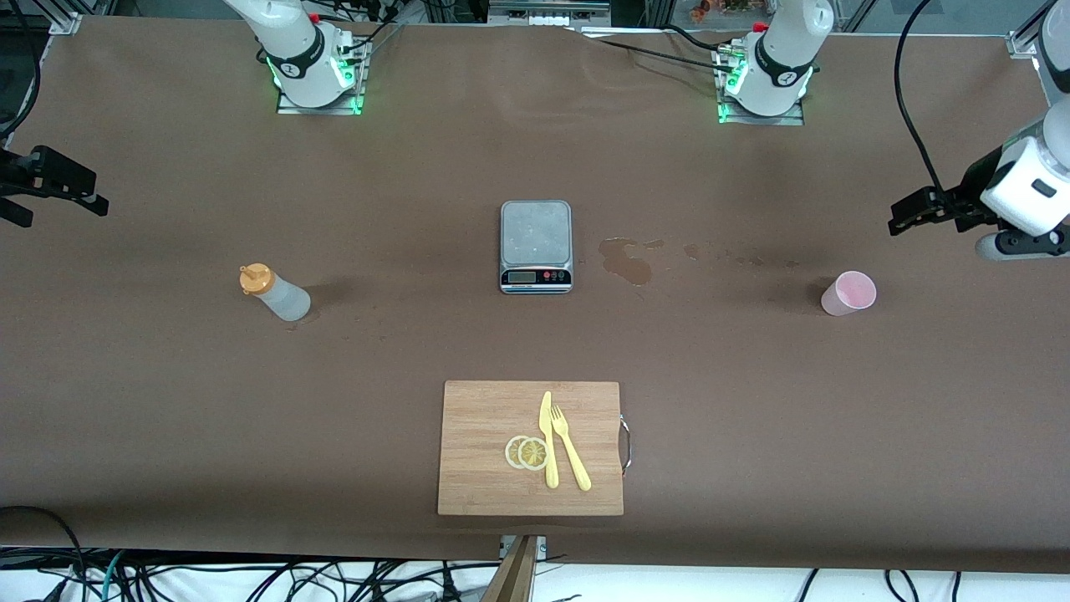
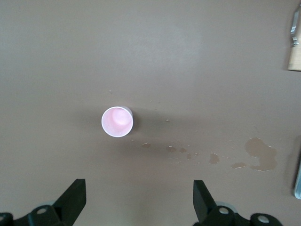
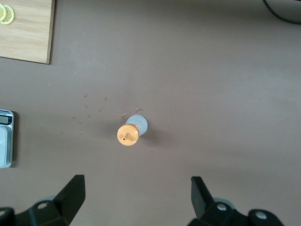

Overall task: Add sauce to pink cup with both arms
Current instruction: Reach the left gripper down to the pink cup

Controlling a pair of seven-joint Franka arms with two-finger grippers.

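The sauce bottle [image 1: 276, 293] stands upright toward the right arm's end of the table, whitish with an orange cap. In the right wrist view it [image 3: 131, 131] shows from above, well apart from the fingers. My right gripper [image 1: 71, 205] [image 3: 136, 193] hangs open and empty, high over that end of the table. The pink cup [image 1: 848, 293] stands upright toward the left arm's end. In the left wrist view it [image 2: 117, 122] shows from above, apart from the fingers. My left gripper [image 1: 907, 211] [image 2: 139, 197] hangs open and empty, high over that end.
A silver kitchen scale [image 1: 536, 247] sits mid-table between bottle and cup. A wet spill [image 1: 627, 259] lies beside it toward the cup. Nearer the front camera lies a wooden cutting board [image 1: 485, 418] with lemon slices [image 1: 527, 452], a yellow knife and a fork.
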